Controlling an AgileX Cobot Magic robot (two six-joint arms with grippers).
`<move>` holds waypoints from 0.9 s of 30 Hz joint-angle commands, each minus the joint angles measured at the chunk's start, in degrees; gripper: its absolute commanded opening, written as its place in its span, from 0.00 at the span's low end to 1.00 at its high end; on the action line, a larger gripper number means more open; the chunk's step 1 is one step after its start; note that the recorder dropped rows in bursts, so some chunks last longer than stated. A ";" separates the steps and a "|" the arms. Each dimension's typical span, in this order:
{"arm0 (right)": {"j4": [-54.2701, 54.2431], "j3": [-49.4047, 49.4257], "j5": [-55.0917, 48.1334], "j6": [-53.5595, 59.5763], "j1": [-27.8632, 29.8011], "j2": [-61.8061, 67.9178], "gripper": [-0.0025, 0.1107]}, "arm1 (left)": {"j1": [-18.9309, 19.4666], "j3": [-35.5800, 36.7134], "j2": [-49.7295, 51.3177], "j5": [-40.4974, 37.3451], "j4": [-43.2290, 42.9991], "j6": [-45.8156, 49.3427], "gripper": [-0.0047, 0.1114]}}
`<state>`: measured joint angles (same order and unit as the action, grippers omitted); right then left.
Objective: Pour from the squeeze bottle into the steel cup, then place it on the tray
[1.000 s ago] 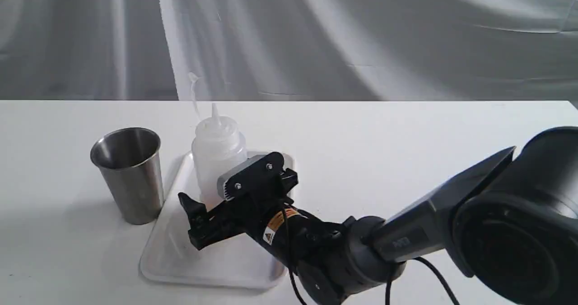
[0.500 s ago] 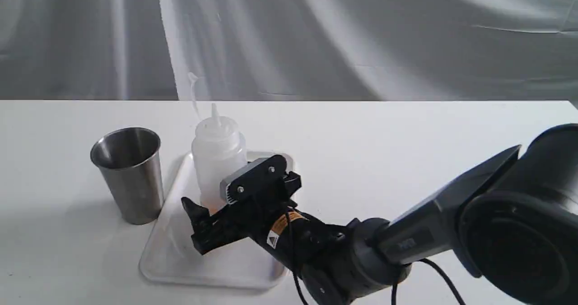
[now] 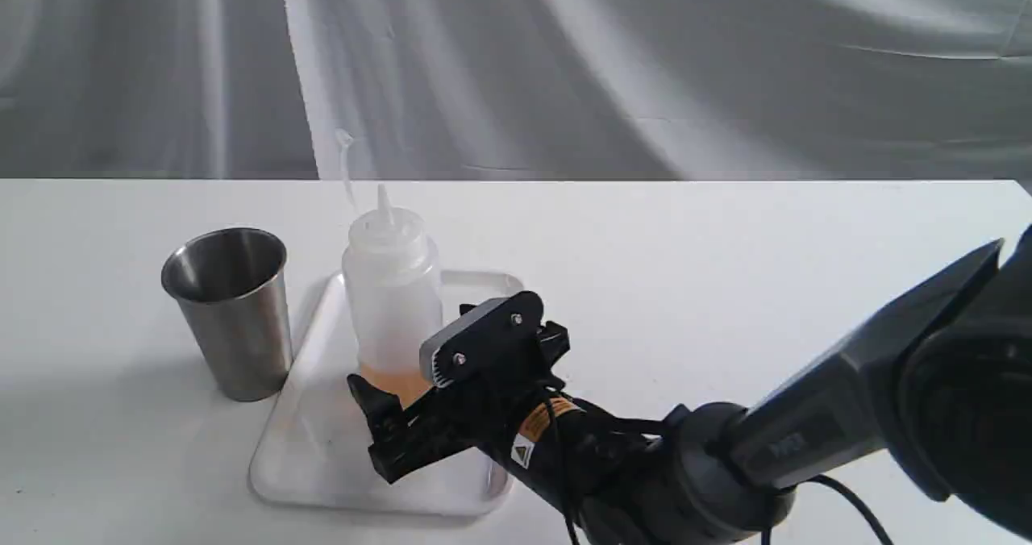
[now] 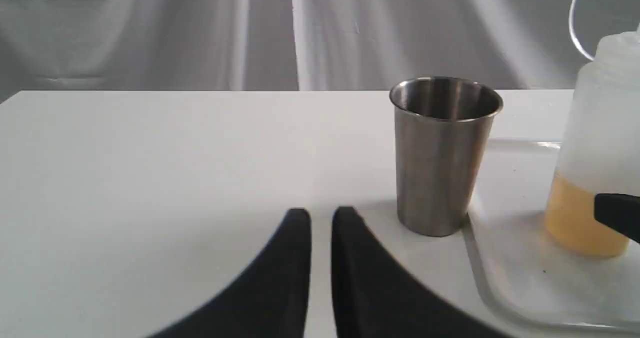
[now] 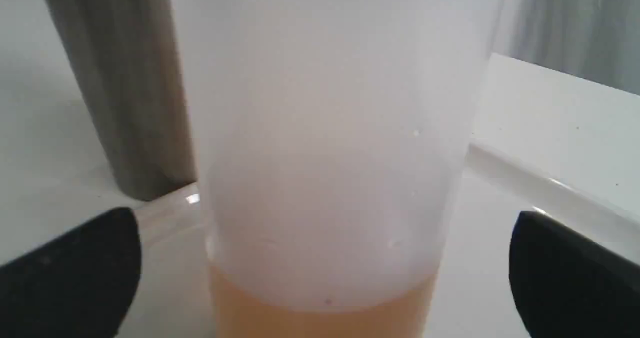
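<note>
1. Exterior: got the squeeze bottle (image 3: 393, 287) upright on the tray (image 3: 306, 448), steel cup (image 3: 230, 315) just beside the tray's left rim, right gripper (image 3: 411, 351) low at the bottle's base.
2. Left wrist: seeing left gripper (image 4: 322, 213) jaws almost pressed together, gripping nothing, near the cup.
3. Right wrist: seeing jaws spread wide either side of the bottle, not touching it.

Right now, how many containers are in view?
2. The translucent plastic squeeze bottle stands on the white rectangular tray; the brushed steel cup stands on the table beside the tray. Anything behind the right arm is hidden.
</note>
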<state>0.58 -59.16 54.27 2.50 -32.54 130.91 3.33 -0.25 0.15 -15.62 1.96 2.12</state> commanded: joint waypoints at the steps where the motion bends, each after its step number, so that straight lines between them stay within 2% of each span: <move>1: 0.46 2.67 1.14 1.59 -0.16 -3.02 0.90 | -0.27 0.25 -0.15 0.41 -0.02 -0.14 0.11; 20: 4.80 22.21 -3.12 4.17 -0.16 -25.63 0.90 | -0.27 0.25 -0.15 0.41 -0.02 -0.28 0.11; 27: 3.91 29.73 -3.12 -2.19 -0.16 -39.30 0.90 | -0.27 0.25 -0.15 0.41 -0.02 -0.04 0.11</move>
<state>4.67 -31.05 51.12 2.17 -32.54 95.09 3.33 -0.25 0.15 -15.62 1.96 2.12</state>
